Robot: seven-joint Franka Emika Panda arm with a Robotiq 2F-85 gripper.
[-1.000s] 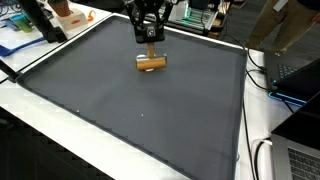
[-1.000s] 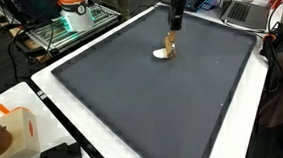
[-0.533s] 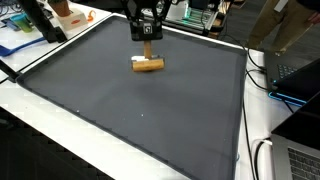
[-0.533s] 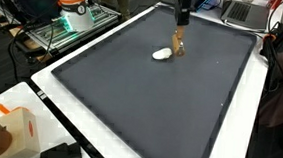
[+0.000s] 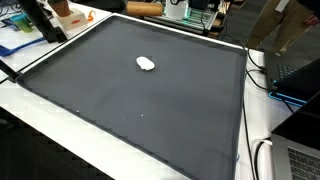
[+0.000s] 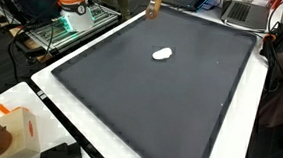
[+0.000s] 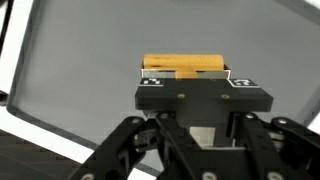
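Note:
My gripper (image 7: 190, 76) is shut on a wooden roller (image 7: 185, 66), held crosswise between the fingers high above the dark grey mat (image 7: 90, 60). In both exterior views only the roller shows at the top edge (image 5: 143, 8) (image 6: 155, 4); the gripper body is mostly cut off above it. A small white lump (image 5: 146, 64) (image 6: 162, 53) lies alone on the mat where the roller stood, well below the gripper.
The mat (image 5: 140, 120) (image 6: 149, 110) covers a white table (image 5: 40, 130). An orange-and-white object (image 5: 68, 14) (image 6: 16, 130) stands off the mat. Cables and a laptop (image 5: 295, 75) lie along one side. A rack with green lights (image 6: 70, 24) stands beyond the table.
The gripper has risen with the wooden roller and moved toward the far edge of the mat, almost out of the exterior views. The white lump stays on the mat, now uncovered.

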